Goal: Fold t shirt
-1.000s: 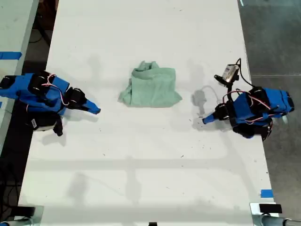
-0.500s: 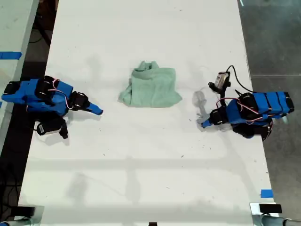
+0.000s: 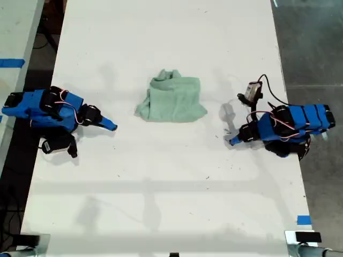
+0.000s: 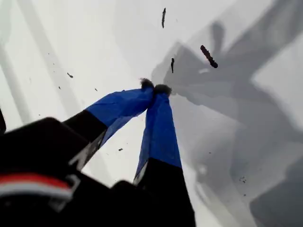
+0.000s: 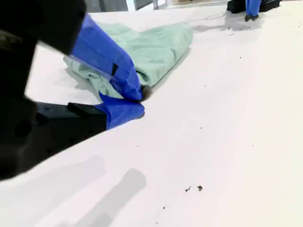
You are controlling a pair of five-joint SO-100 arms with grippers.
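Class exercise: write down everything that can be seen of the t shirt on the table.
The t shirt is a pale mint-green garment of soft, wrinkled fabric, already folded into a compact, roughly square bundle. A bunched edge, seemingly the collar, sits at the side farthest from the exterior camera, and small flaps stick out at the near corners. It lies flat on the white table, midway between the two arms. Nothing but the table touches it; both grippers are apart from it.

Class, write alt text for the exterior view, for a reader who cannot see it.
A folded pale green t shirt lies in the middle of a long white table, seen from above. A blue robot arm rests at each side, the second gripper and first gripper both pointing inward, empty and clear of the shirt.
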